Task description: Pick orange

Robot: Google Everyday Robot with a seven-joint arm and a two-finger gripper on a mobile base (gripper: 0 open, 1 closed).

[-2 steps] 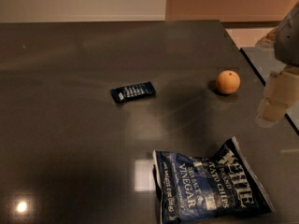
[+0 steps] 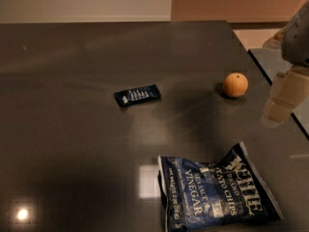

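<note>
Resting on the table, the orange lies near the fingers, untouched; their opening is unclear.

Dim, warm room light on a glossy dark table — we see more reflection than direct light.

We find a small bright glare spot at the lower left and a pale square reflection just beside the chip bag, whose foil catches a faint sheen. The orange is lit from the right and casts a soft shadow to its left. The gripper hangs pale at the right edge, above the table's rim — the brightest thing near there. The wall glows lighter.
</note>
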